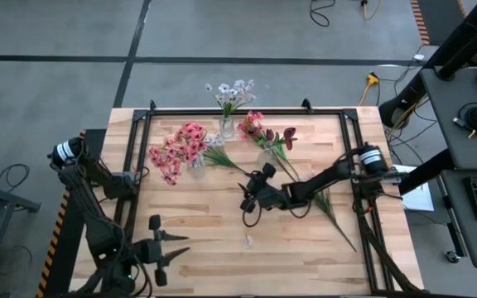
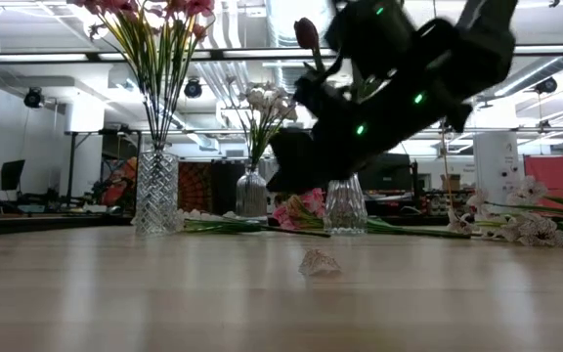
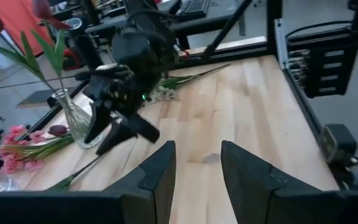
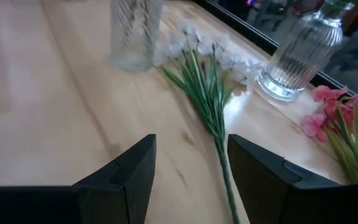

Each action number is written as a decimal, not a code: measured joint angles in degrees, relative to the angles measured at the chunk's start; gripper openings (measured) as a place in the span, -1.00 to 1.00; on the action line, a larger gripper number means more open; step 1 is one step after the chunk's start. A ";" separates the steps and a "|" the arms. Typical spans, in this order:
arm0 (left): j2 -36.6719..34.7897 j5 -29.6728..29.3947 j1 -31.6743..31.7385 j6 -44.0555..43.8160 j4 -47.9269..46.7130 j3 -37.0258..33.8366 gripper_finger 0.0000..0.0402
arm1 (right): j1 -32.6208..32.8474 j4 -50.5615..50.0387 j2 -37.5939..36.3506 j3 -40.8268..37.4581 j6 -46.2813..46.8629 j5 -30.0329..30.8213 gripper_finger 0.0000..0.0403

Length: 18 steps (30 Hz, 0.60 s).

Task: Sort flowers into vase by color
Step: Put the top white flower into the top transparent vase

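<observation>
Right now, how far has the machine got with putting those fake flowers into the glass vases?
Partly done. Pink blossoms, white blossoms and dark red tulip-like blooms already stand in clear glass vases. In hand: the right gripper, open and empty, hovers near a white-flowered stem lying flat. Left: that stem, loose pink flowers and another long green stem. The left gripper waits, open.

high: straight down | low: table-level, across | wrists: forward, close | shared: table [image 1: 222,240]

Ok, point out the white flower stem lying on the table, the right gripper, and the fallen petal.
white flower stem [image 4: 213,93]: right wrist view, green stalk.
right gripper [image 1: 253,192]: high view, between its jaws.
fallen petal [image 2: 319,262]: low view, its middle.
</observation>
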 joint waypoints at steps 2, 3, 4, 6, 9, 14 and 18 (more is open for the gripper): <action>-0.02 0.09 0.76 -0.01 -0.27 -0.01 -0.45 | -0.59 0.47 2.35 1.33 -0.93 0.29 -0.05; -0.02 0.12 1.04 -0.01 -0.42 0.01 -0.45 | -0.94 0.57 3.36 2.04 -0.94 0.32 -0.05; -0.02 0.12 1.25 0.01 -0.86 0.01 -0.45 | -1.32 0.54 4.29 2.75 -0.83 0.33 -0.05; -0.02 0.12 1.57 0.08 -1.85 0.01 -0.45 | -2.15 0.56 5.69 4.17 0.17 0.30 -0.05; -0.02 -0.48 1.96 0.02 -3.57 0.01 -0.45 | -3.56 0.57 6.83 5.84 2.28 0.28 -0.05; -0.04 -1.01 2.32 -0.03 -5.27 0.01 -0.45 | -5.66 -4.36 6.67 7.40 6.73 0.38 -0.05; -0.04 -1.01 2.34 -0.03 -5.93 0.01 -0.45 | -6.47 -7.02 6.69 7.96 7.23 -0.97 -0.05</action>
